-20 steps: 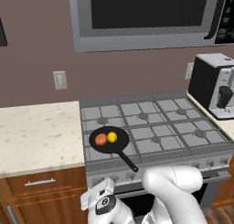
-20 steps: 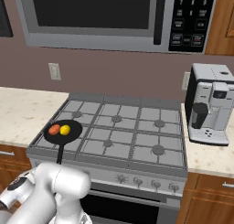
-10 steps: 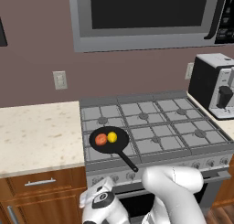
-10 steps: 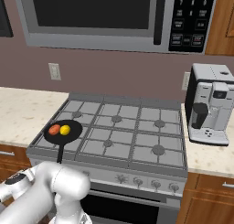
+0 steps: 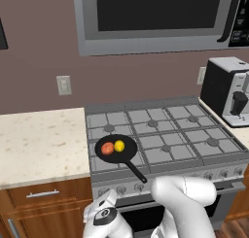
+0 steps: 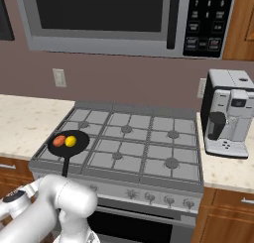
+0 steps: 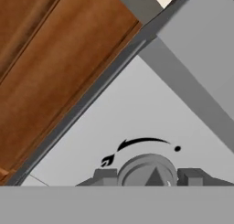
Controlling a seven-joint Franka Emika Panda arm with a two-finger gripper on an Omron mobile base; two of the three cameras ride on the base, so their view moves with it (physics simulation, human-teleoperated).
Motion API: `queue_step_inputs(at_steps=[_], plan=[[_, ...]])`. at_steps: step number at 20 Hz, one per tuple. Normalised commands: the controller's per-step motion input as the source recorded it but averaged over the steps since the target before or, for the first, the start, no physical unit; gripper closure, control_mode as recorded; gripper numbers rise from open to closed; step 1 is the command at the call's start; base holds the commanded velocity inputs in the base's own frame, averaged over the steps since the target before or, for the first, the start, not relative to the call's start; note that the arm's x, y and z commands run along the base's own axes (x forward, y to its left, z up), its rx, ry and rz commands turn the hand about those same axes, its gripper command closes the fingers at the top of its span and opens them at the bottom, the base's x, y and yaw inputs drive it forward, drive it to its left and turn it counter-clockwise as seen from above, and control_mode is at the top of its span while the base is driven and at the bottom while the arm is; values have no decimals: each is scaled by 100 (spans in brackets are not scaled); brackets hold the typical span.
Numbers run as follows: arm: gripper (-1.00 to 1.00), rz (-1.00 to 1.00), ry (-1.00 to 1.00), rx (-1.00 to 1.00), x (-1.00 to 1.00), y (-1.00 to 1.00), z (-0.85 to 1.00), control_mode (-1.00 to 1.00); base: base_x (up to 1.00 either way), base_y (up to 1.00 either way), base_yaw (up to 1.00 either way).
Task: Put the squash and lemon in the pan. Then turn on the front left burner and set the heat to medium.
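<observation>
The black pan [image 5: 116, 152] [image 6: 68, 143] sits on the front left burner [image 5: 97, 162] [image 6: 84, 157], handle pointing toward the stove front. Inside it lie the orange-red squash [image 5: 107, 148] [image 6: 59, 141] and, touching it, the yellow lemon [image 5: 119, 145] [image 6: 71, 141]. My wrist [image 5: 101, 215] hangs low in front of the stove's left end. In the hand view my gripper [image 7: 148, 175] straddles a round grey knob [image 7: 148, 168] on the control panel, one fingertip [image 7: 106, 175] pressed against each side. A flame mark and arc are printed above the knob, and its pointer aims up at the arc.
Wooden cabinet fronts [image 7: 55, 58] [image 5: 44, 195] adjoin the stove's left side under a pale stone counter [image 5: 39, 140]. A coffee machine [image 6: 228, 113] stands on the right counter. A microwave [image 5: 155, 18] hangs above the stove. More knobs [image 6: 168, 200] line the stove front.
My wrist has slid slightly left in front of the stove. The pan, squash and lemon have not moved.
</observation>
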Motion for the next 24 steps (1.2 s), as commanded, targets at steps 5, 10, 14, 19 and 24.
queue_step_inputs(at_steps=[5, 10, 14, 19, 24], plan=[[100, 0, 0, -31, 0, -5, -45, -100, 0, 0, 0], [100, 0, 0, -32, -3, -12, -44, -100, 0, 0, 0], [100, 0, 0, -33, -8, -12, -37, -100, 0, 0, 0], [100, 0, 9, -40, -5, -19, -32, -100, 0, 0, 0], [100, 0, 10, -46, -17, -29, -28, -100, 0, 0, 0]])
